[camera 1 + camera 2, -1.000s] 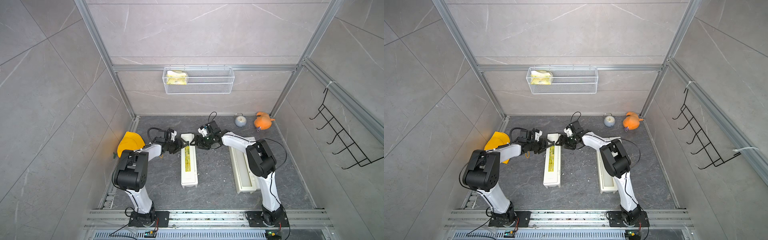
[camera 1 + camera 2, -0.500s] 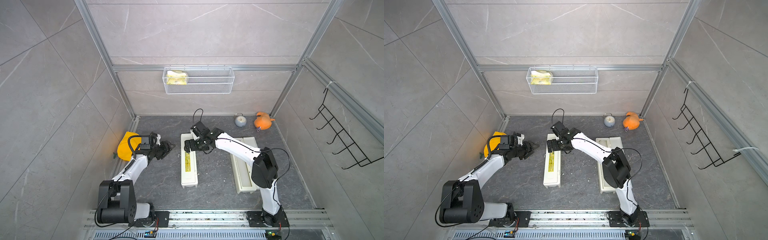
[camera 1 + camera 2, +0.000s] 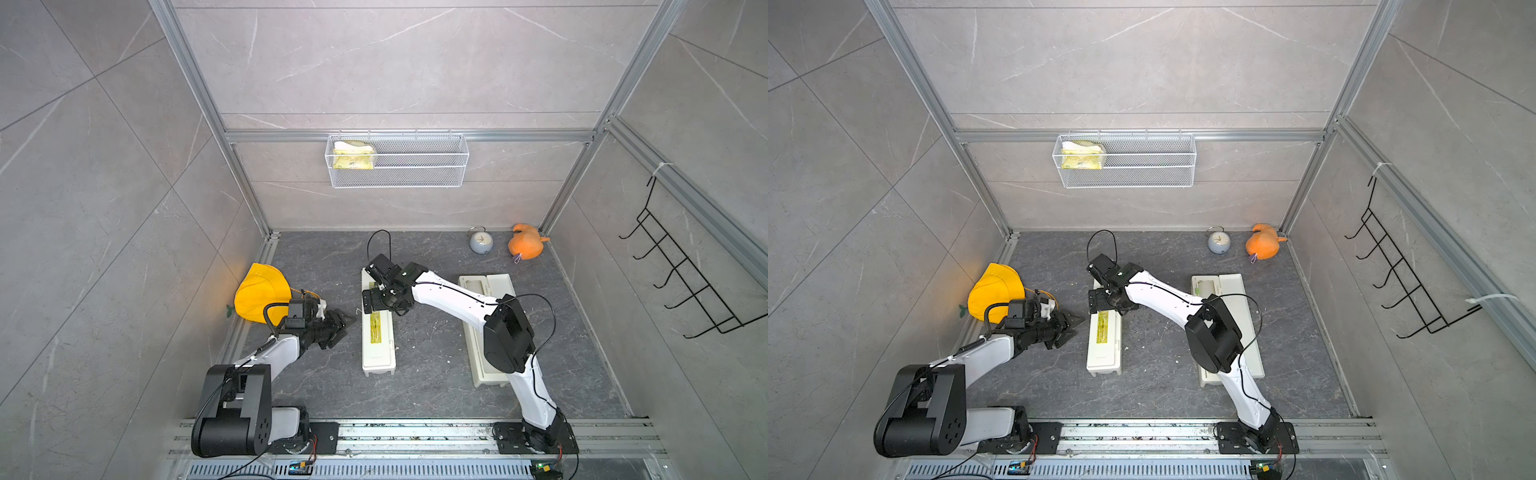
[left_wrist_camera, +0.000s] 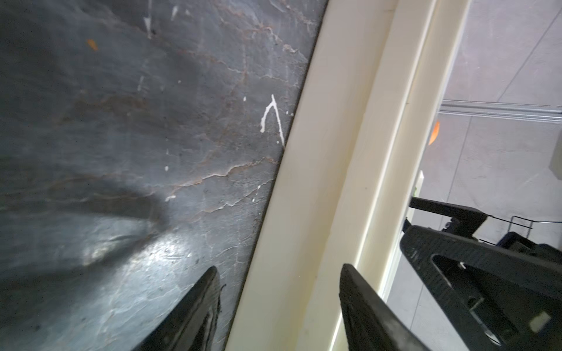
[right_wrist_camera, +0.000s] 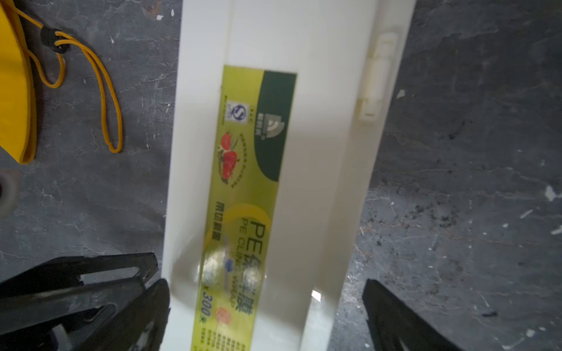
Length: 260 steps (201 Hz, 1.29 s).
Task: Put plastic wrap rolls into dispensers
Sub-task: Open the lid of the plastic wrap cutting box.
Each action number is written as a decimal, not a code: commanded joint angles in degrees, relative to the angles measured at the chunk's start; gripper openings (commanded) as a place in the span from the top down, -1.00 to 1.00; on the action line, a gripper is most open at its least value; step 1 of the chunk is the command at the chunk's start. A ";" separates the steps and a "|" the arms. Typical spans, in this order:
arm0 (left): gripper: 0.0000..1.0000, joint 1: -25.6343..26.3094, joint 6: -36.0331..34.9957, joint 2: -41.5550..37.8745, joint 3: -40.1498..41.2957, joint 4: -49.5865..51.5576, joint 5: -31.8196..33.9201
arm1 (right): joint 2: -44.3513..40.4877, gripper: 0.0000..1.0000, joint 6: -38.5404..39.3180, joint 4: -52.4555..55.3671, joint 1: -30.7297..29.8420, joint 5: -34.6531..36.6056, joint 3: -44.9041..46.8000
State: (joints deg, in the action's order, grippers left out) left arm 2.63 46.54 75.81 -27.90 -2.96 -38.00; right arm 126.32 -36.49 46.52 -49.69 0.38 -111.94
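Yellow cloth, a cap (image 3: 262,293), was seen at the far left, its cord (image 5: 103,91) trailing close to the left gripper (image 3: 338,326). That gripper's jaws were held partly apart and empty, just beside the closed dispenser (image 3: 377,345). Over that box's far half the right gripper (image 5: 267,304) was spread wide, one finger on either side of the labelled lid (image 5: 316,182), clamping nothing. Whether a roll lay inside could not be told. Further right the open dispenser (image 3: 1229,291) was found. What looked like a plastic wrap roll (image 3: 1204,286) lay in its trough, largely hidden by the right arm (image 3: 1163,299). Were the lid pinched off-centre, the light box could be skidded or twisted across the tabletop (image 3: 432,374). The cord could likewise be snagged by the left fingers.
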 commanded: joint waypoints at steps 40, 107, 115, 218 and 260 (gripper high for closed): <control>-0.29 1.12 1.77 0.71 0.98 -7.15 -4.83 | 5.59 -0.99 -1.76 3.39 -1.17 -1.24 -5.69; -0.30 2.08 1.86 2.78 1.63 -8.80 -6.78 | 6.73 -0.99 -2.04 4.58 -1.64 -1.81 -7.22; -0.31 2.11 1.88 2.65 1.79 -8.91 -7.12 | 6.52 -0.99 -2.14 4.25 -1.63 -2.10 -6.93; -0.32 2.94 1.29 4.34 0.84 -8.49 -7.54 | -1.76 -0.93 -5.47 -9.43 -0.84 -12.54 2.91; -0.40 5.27 1.36 3.44 -2.20 -7.19 -8.64 | -2.18 -0.99 -5.19 -9.49 -0.80 -13.58 3.47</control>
State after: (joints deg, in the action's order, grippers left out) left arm 5.39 47.81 79.90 -26.50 -10.41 -43.44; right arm 125.97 -40.42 40.49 -48.77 -6.59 -109.01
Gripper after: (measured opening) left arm 0.687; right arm 0.992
